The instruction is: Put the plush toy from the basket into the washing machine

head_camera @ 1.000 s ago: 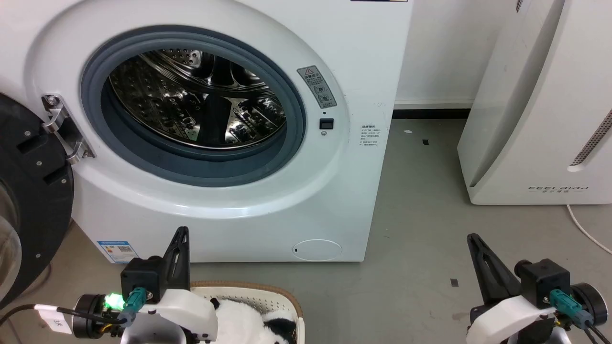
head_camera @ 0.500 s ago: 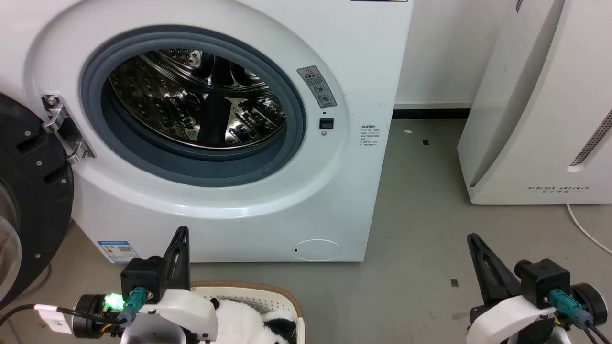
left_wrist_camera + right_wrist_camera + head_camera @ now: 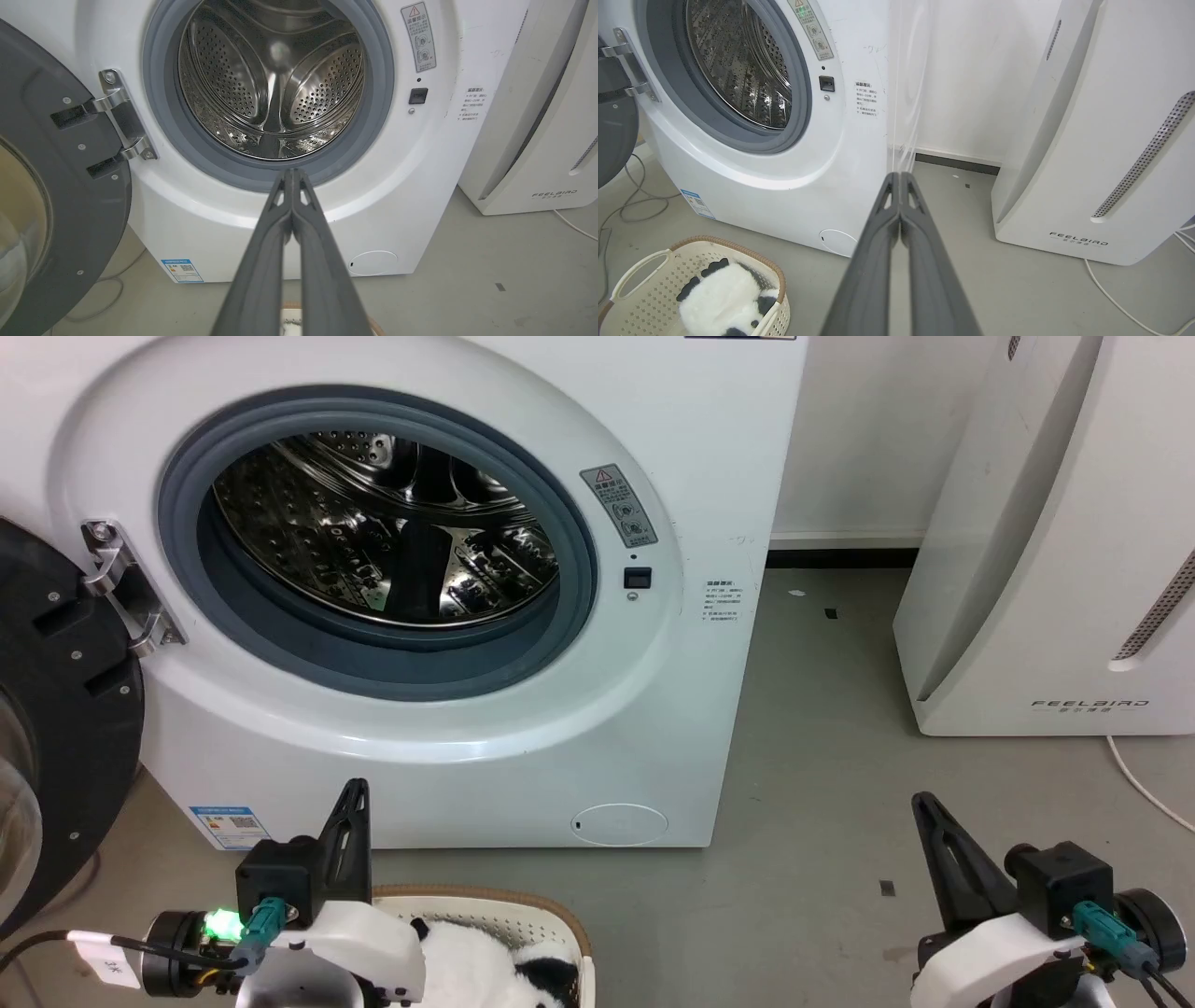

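Well, the washing machine [image 3: 672, 709] stands square before me with its dark round door [image 3: 56, 709] swung wide on the hinge to my left. That leaves the grey-gasketed porthole free and the perforated steel drum [image 3: 275, 79] bare, with nothing in it that I can see; it is the opening the load must pass through. To my right the white FEELBIRD appliance [image 3: 1046, 569] stands apart on the grey floor [image 3: 822, 756], no part of this job. The cream laundry basket [image 3: 738, 249] sits on the floor just in front of the machine, low on my left side, which I judge keeps the lift to the porthole short. The panda plush toy [image 3: 721, 298] lies inside it on the basket's bottom, untouched. My left pincer [image 3: 292, 173] is clenched, fingers pressed flat together on nothing, held above the basket and aimed at the porthole's lower rim. My right pincer [image 3: 899, 176] is likewise clenched on nothing, off over bare floor. I judge the pick-up not yet begun; a pincer must spread and dip first.
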Controlling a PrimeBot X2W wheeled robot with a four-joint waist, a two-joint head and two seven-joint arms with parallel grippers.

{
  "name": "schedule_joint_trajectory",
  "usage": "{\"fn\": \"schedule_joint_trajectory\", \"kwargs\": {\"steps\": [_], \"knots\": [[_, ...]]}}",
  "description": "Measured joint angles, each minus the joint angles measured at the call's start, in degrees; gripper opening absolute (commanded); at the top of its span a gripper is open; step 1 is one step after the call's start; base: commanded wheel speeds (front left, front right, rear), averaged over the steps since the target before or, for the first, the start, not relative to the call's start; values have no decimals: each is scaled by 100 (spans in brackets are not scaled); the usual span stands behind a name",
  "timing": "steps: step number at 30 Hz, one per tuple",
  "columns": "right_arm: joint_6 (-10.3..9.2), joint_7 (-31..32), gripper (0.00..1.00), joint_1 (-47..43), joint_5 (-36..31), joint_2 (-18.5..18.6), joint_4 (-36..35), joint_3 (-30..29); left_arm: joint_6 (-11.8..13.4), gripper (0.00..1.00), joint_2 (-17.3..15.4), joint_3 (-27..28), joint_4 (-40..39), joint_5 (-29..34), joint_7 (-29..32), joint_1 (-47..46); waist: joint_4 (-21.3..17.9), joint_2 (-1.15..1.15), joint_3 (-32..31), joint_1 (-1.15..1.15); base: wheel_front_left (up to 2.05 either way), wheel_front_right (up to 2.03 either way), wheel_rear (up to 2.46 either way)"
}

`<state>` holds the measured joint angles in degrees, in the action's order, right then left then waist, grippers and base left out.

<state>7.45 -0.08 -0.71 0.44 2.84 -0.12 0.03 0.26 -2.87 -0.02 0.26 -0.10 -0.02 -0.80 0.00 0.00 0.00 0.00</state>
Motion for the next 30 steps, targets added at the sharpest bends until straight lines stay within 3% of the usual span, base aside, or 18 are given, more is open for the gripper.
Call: {"fn": "schedule_joint_trajectory", "kwargs": {"steps": [1,12,30], "knots": [[0,0,100,-1,3,0,-1,-1,3,100,0,-2,1,0,0,-1,0,0,0,0,0,0,0],[0,-57,100,-1,113,0,-1,-57,40,100,1,-64,129,-71,-63,-20,8,0,49,0,0,0,0],[0,-266,100,261,430,0,-34,-190,8,100,-58,-210,1404,-309,-215,-824,-89,0,721,0,0,0,0]]}}
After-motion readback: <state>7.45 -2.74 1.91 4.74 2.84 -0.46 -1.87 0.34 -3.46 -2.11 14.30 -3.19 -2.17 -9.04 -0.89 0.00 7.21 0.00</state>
